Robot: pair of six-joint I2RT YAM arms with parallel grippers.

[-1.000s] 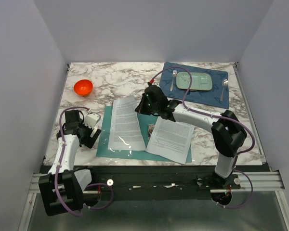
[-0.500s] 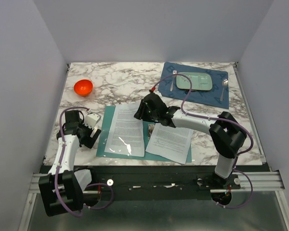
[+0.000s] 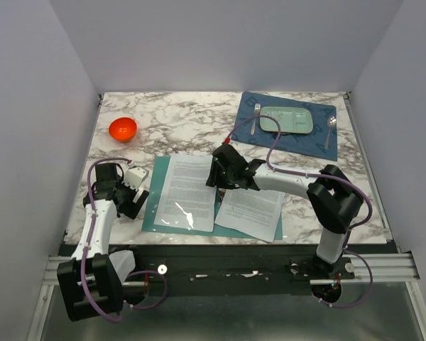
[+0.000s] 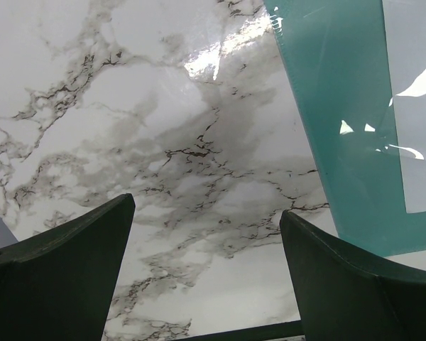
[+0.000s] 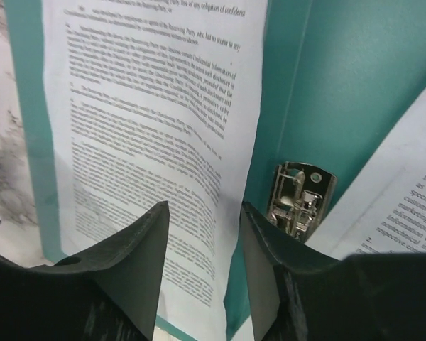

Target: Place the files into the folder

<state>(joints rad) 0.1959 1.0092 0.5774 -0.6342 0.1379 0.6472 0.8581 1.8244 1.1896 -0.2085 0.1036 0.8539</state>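
The teal folder [image 3: 155,213] lies open and flat near the table's front edge, with its metal clip [image 5: 298,200] at the spine. One of the files [image 3: 187,192], a printed sheet in a glossy sleeve, lies flat on the folder's left leaf. Another sheet [image 3: 253,209] lies askew on the right leaf. My right gripper [image 3: 217,179] hovers over the spine. In the right wrist view the right gripper [image 5: 204,213] is open, its jaws straddling the left sheet's [image 5: 149,142] right edge without pinching it. My left gripper [image 3: 131,190] rests left of the folder. In the left wrist view the left gripper [image 4: 206,206] is wide open over bare marble beside the folder's corner [image 4: 341,142].
An orange bowl [image 3: 123,128] sits at the far left. At the far right a dark blue placemat [image 3: 302,143] carries a pale green tray [image 3: 286,120], a fork [image 3: 255,117] and a spoon [image 3: 330,128]. Grey walls close in three sides of the table.
The sleeved sheet, held raised over the spine by my right gripper, has come down flat onto the left leaf. The right gripper opened and shifted slightly nearer. The left arm stayed put.
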